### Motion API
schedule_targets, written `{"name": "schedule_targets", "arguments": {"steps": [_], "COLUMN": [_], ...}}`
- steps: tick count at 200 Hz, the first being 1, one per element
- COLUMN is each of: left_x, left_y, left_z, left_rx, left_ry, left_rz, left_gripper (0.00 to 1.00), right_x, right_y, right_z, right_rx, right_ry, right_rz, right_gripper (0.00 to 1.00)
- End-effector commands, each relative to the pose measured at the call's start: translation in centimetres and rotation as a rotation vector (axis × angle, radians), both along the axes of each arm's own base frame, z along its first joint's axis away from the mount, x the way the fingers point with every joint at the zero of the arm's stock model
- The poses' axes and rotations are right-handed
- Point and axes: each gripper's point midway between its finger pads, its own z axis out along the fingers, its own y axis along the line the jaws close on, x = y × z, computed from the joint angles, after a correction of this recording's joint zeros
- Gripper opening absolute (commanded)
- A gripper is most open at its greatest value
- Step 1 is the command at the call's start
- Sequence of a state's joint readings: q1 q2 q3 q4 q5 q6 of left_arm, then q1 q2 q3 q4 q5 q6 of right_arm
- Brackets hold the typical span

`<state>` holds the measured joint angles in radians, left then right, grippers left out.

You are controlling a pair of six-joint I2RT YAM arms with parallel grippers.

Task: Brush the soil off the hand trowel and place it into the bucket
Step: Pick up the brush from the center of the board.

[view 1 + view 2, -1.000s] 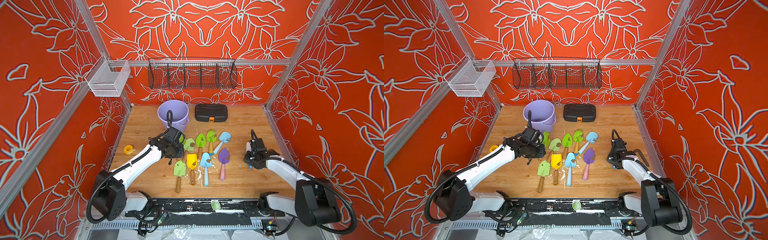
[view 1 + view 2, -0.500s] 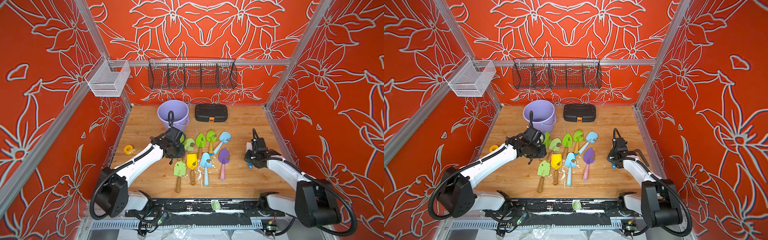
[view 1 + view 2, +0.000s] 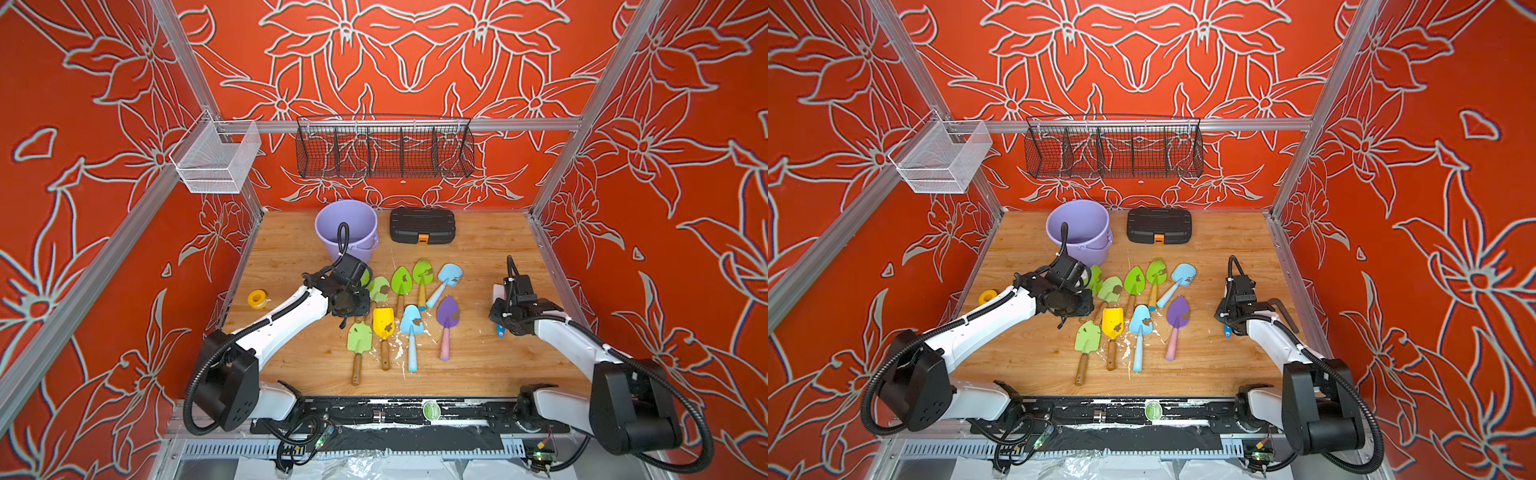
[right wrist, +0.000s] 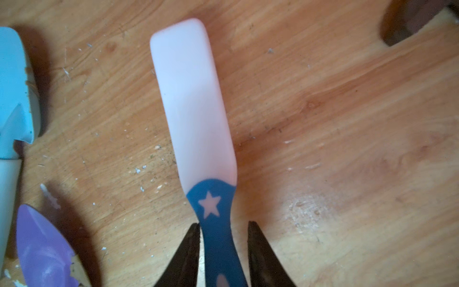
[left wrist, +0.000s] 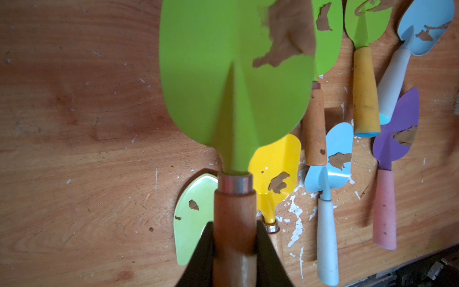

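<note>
Far outboard of the left jaws: yellow tape roll, not involved.

Left gripper: jaws clamped on the wooden handle of the green trowel, just behind the metal ferrule. The blade runs straight out ahead of the jaws. It looks lifted clear of the other trowels lying under and beside it. A soil patch sits on the blade's far half, not yet brushed off. The bucket stands ahead of these jaws, apart from the blade.

Right gripper: jaws straddle the narrow blue neck of the white-bladed scraper, blade out ahead. There's a sliver of gap on one side, so I can't tell if they're actually biting. It's well apart from the left jaws.

Risks:
- Round wooden handle could roll in the left jaws under side load from scraping.
- Thin scraper neck could pivot or slip if the right grip is loose.
- Loosened soil would drop onto the trowels below.
- Binning now would skip the brushing.

Markings: pale star on the scraper handle. The round green sticker on the front rail is too small to read. No legible brand on the black case.
</note>
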<state>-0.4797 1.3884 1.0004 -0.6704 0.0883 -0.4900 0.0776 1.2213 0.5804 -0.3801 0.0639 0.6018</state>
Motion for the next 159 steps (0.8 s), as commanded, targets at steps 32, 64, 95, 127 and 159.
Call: {"name": "schedule_targets", "arguments": {"steps": [32,64,95,127,159], "left_x": [0.9,1.0,1.0,1.0,1.0], "left_y": [-0.7,-0.8,-0.8,-0.7,-0.8], "left_z": [0.8,0.8,0.8,0.8,0.6], "left_rx": [-0.012,-0.012,-0.008,-0.005,0.001], "left_ry": [-0.029,-0.028,-0.025,-0.026,-0.017], "left_rz": [-0.018,-0.025,-0.029,-0.029,-0.033], "left_gripper": [0.0,0.0,0.0,0.0,0.0], "right_x": [0.8,0.9,0.9,0.8,0.4], "right_y": [-0.4,-0.2,-0.1,-0.1,-0.4], "right_z": [0.6,-0.2,-0.6,-0.2,0.8], "right_rx": [-0.003,0.006,0.015,0.016,0.003], "right_ry": [-0.029,-0.005,0.003,-0.003,-0.017], "right_rz": [-0.01,-0.006,-0.008,-0.011,-0.015], "right_gripper": [0.32,0.34,0.33,0.29,0.26]}}
